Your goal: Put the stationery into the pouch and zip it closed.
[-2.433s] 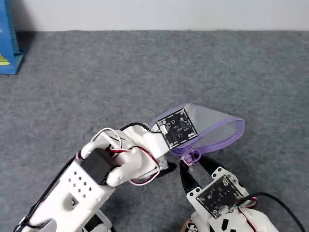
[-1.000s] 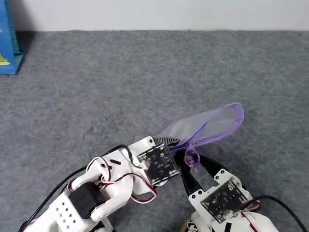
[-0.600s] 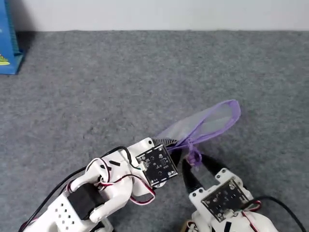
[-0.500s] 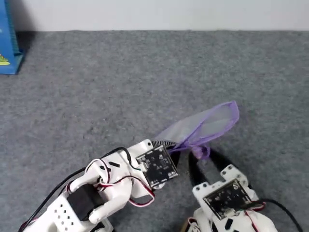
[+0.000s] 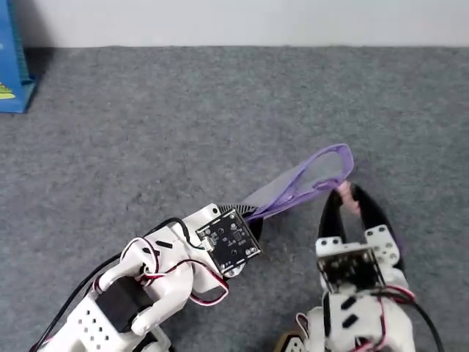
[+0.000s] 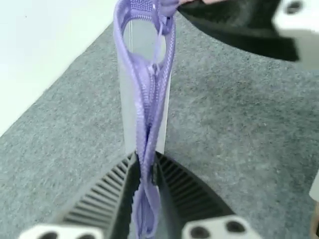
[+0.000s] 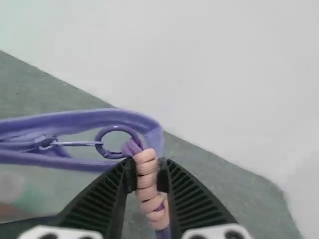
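The purple mesh pouch [image 5: 304,182] hangs stretched between both grippers, tilted above the grey table. My left gripper [image 5: 250,214] is shut on the pouch's near end, its zipper tape [image 6: 147,149] pinched between the ribbed fingers [image 6: 174,186]. My right gripper [image 5: 346,192] is at the pouch's far end, shut on the pink coiled zipper pull [image 7: 145,162], which hangs from a purple ring [image 7: 113,143]. The zipper teeth look joined only on the part near the left gripper, with a large loop [image 6: 142,17] left open near the right gripper [image 6: 234,22]. I cannot make out what is inside the pouch.
Grey carpet-like table surface [image 5: 183,117] spreads behind the arms, up to a white wall [image 5: 234,22]. A blue box [image 5: 11,62] stands at the far left edge. Both arm bases crowd the near edge.
The right gripper has travelled with the zipper pull from beside the left gripper to the pouch's far end. The pouch mouth has narrowed somewhat but still gapes in a wide loop at its far end.
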